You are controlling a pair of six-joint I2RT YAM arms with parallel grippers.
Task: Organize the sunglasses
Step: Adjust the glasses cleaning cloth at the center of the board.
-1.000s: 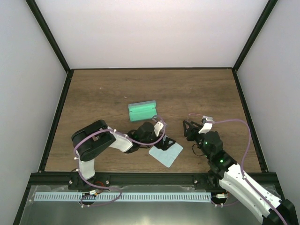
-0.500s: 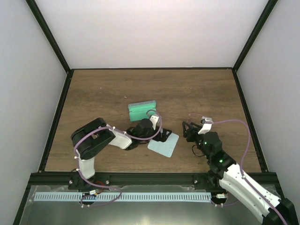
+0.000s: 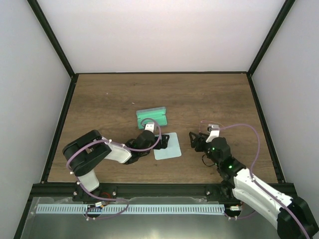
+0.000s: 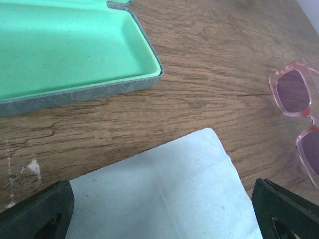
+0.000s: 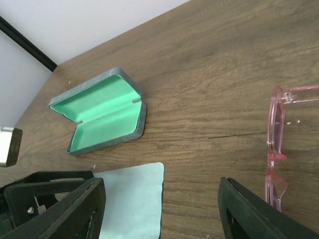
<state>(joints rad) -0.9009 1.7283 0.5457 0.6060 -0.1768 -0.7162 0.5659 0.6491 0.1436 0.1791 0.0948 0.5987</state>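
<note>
Nearby, clear-pink sunglasses (image 4: 295,92), purplish lenses, left pincer (image 4: 159,211) apart, right pincer (image 5: 159,211) apart.

Top cam looks down from behind — wrist cams low, close, both sharing case (image 4: 75,50) & cloth (image 4: 159,194).

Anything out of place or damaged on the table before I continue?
Nothing stands out. The case lies open and empty, the cloth flat beside it, the pink sunglasses apart on the table, unbroken as far as shown.

Case (image 4: 70,55) behind cloth (image 4: 159,194) — sunglasses (image 4: 294,92) rightward
</note>
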